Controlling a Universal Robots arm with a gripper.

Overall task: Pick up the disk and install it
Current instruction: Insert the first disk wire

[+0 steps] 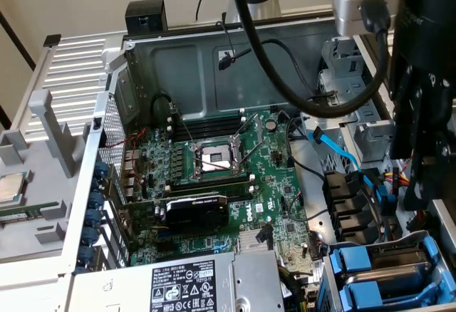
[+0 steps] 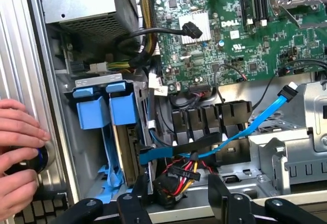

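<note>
Gripper [image 2: 176, 196] stands released and empty near the disk [image 2: 122, 110] (blue-railed); likely heavy, stiff, shock-fragile, best grasped by its 2 side rails

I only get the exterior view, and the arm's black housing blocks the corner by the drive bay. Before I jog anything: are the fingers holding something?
Observer: No. In the wrist view the gripper is open and empty. Its black fingers are apart, with a bundle of red, yellow and black wires showing between them.
Operator: Is anyone near the case?
Observer: Yes. A person's hand rests on the ribbed metal tabletop beside the case, curled around a dark round knob.
</note>
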